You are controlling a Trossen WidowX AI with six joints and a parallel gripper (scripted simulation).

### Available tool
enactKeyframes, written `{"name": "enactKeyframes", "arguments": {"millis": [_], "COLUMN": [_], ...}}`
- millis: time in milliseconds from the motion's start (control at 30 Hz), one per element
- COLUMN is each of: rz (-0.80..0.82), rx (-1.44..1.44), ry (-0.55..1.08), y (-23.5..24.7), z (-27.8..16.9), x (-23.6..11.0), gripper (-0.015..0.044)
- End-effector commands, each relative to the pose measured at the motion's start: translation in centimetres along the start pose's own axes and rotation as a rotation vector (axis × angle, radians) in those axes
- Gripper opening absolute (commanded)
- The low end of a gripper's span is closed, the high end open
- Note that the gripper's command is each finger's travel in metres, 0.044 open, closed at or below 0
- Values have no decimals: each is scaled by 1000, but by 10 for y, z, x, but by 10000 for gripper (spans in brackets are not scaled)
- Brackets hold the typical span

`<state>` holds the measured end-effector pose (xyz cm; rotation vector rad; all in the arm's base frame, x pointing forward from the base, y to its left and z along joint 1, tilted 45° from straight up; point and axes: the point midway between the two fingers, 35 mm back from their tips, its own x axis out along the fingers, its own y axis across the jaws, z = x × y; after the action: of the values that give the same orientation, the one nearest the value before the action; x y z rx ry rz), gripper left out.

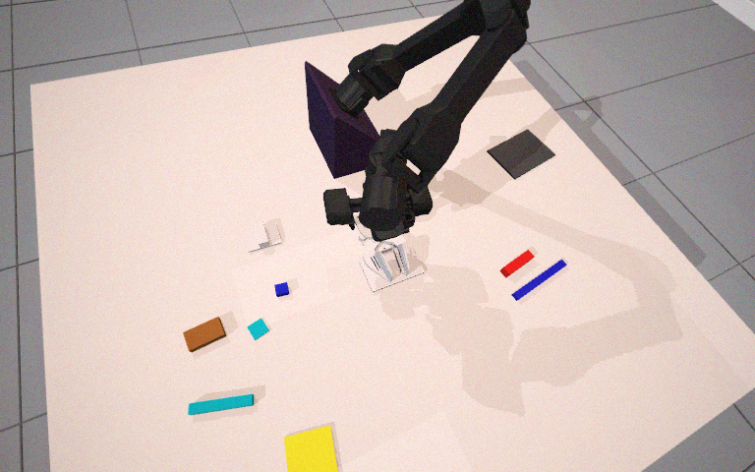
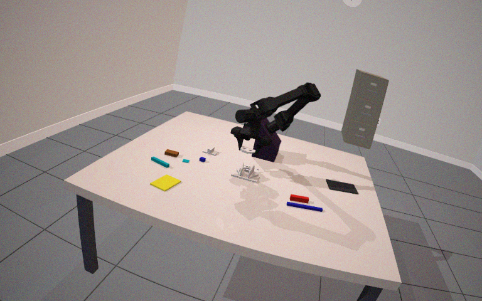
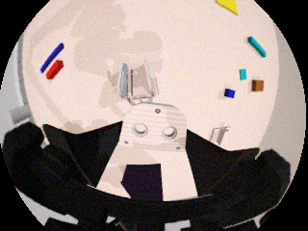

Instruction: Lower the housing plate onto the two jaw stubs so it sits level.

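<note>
My gripper (image 2: 247, 148) (image 3: 154, 129) is shut on the white housing plate (image 2: 248, 150) (image 3: 155, 141), which has two large round holes. In the wrist view the black fingers grip its left and right sides. The exterior view shows the plate in the air, above and behind the white jaw assembly. The jaw assembly (image 1: 389, 265) (image 2: 246, 172) stands on the table, its two upright jaws side by side on a thin base. In the wrist view the jaws (image 3: 124, 81) (image 3: 148, 77) show just beyond the plate's far edge. The pins and stubs are too small or hidden to tell.
A white bracket (image 1: 271, 233) (image 2: 212, 152) (image 3: 220, 136) and a small blue cube (image 1: 281, 289) (image 3: 229, 93) stand left of the assembly in the top view. A red block (image 1: 517, 264) and blue bar (image 1: 539, 279) lie right. A purple block (image 1: 328, 125) stands behind, beside the arm.
</note>
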<state>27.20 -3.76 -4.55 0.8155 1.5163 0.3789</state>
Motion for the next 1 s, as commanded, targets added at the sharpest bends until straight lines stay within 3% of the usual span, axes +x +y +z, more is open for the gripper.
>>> {"name": "enactKeyframes", "arguments": {"millis": [0,233,967], "rz": [7,20,20], "rx": [-74,-202,-205], "ry": [-3,2,3], "y": [12,32,32], "z": [-1,-5,-5], "x": [1,4,4], "gripper": [351,351,351]}}
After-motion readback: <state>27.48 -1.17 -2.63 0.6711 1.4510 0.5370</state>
